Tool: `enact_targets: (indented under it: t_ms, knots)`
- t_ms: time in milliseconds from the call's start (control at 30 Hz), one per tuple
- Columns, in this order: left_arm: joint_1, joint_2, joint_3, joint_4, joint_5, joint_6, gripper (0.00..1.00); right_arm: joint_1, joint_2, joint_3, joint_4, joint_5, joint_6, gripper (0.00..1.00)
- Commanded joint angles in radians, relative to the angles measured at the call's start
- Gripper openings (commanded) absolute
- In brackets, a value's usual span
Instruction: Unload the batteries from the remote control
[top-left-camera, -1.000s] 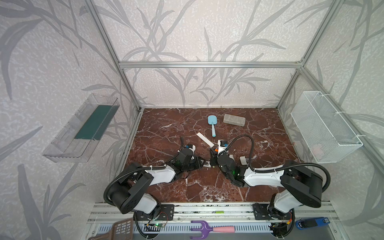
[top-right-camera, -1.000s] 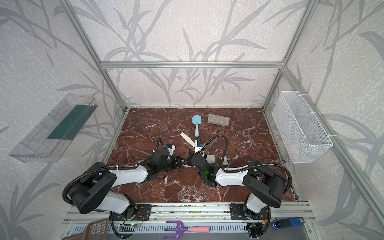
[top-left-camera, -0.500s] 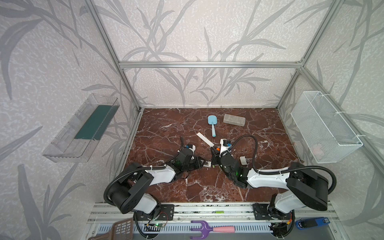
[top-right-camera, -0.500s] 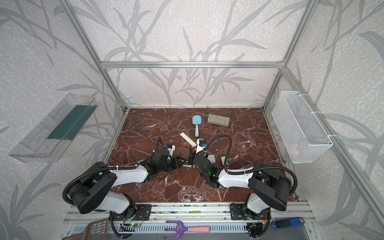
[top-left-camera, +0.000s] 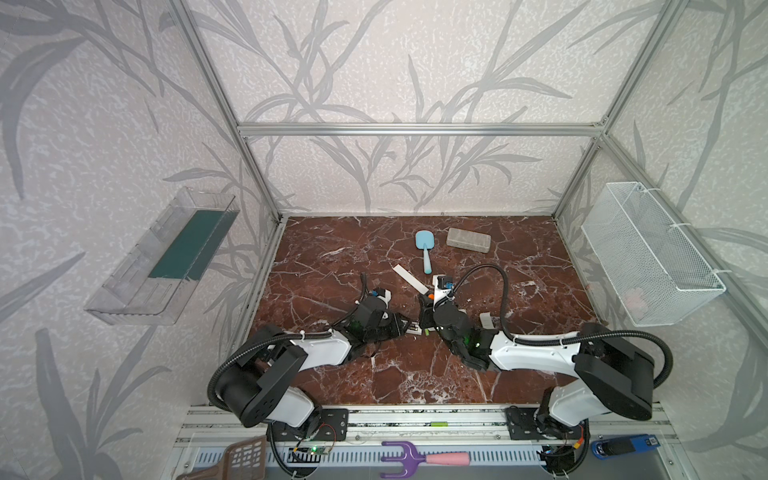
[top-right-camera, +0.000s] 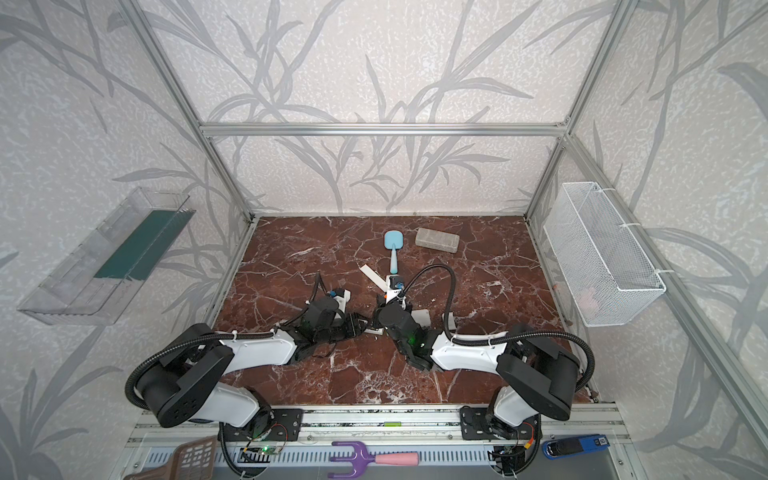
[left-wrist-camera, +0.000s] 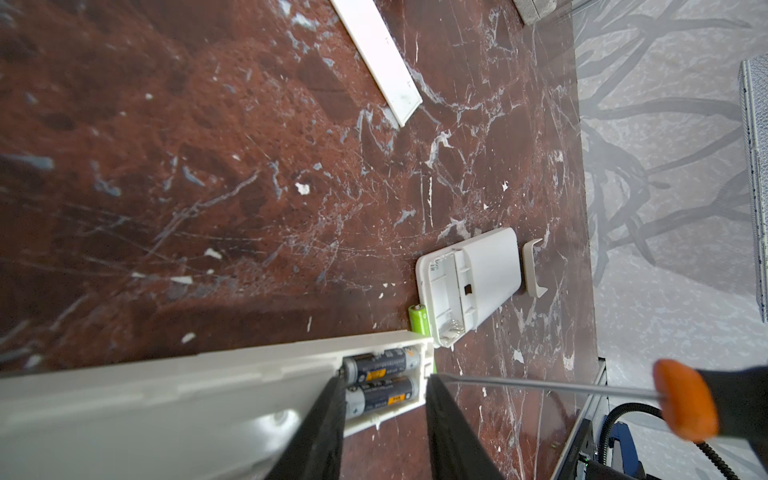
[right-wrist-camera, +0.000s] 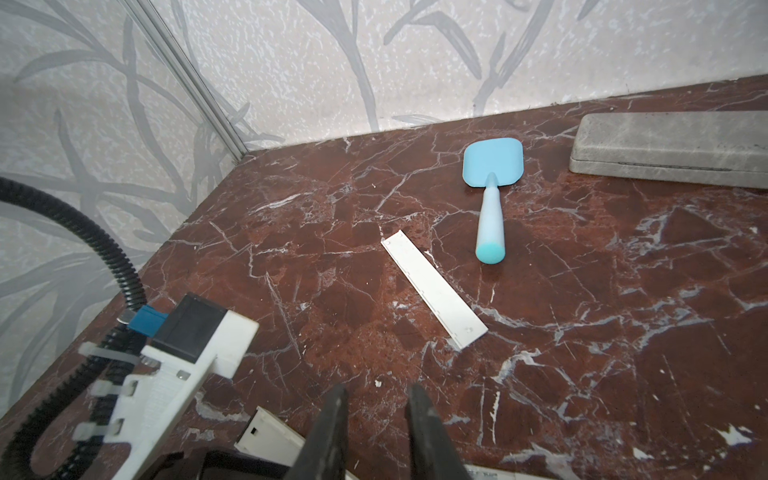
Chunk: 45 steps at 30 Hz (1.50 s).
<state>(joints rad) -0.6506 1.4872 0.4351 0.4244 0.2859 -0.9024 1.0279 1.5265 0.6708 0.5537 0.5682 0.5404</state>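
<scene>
The long white remote control (left-wrist-camera: 187, 399) lies on the marble floor with its compartment uncovered and two dark, orange-labelled batteries (left-wrist-camera: 380, 380) inside. My left gripper (left-wrist-camera: 384, 376) straddles that end, part open, one finger at the cells' inner end and the other against the end wall. A lime-green battery (left-wrist-camera: 419, 322) lies on the floor beside it. The orange-and-black screwdriver (left-wrist-camera: 540, 384) touches the remote's end wall with its tip. My right gripper (top-left-camera: 424, 309) is shut on its handle, which its own wrist view does not show. In both top views the grippers meet over the remote (top-right-camera: 374, 331).
A smaller white remote (left-wrist-camera: 469, 282) with a bare compartment and its loose cover (left-wrist-camera: 534, 268) lie just beyond. A long white cover strip (right-wrist-camera: 434, 289), a blue spatula (right-wrist-camera: 490, 187) and a grey case (right-wrist-camera: 673, 149) lie further back. A wire basket (top-left-camera: 648, 253) hangs on the right wall.
The right arm has shifted slightly by the remote's end. The left arm and the remote have stayed put.
</scene>
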Motion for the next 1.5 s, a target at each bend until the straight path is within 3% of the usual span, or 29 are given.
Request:
enact_targets:
  t_ms: [0, 433, 867, 1200, 1467]
  knots:
    - [0.002, 0.096, -0.068, -0.292, -0.054, -0.009, 0.38, 0.001, 0.02, 0.035, -0.029, 0.027, -0.036, 0.0]
    - [0.002, 0.097, -0.07, -0.289, -0.054, -0.01, 0.38, 0.014, 0.045, 0.091, -0.115, 0.032, -0.1, 0.0]
    - [0.002, 0.088, -0.075, -0.294, -0.055, -0.01, 0.37, 0.014, 0.08, 0.108, -0.153, -0.002, -0.068, 0.0]
    - [0.002, 0.094, -0.074, -0.292, -0.054, -0.01, 0.37, 0.014, 0.13, 0.255, -0.452, -0.066, -0.045, 0.0]
    - [0.001, 0.095, -0.075, -0.292, -0.054, -0.009, 0.38, 0.002, 0.211, 0.308, -0.516, -0.132, -0.001, 0.0]
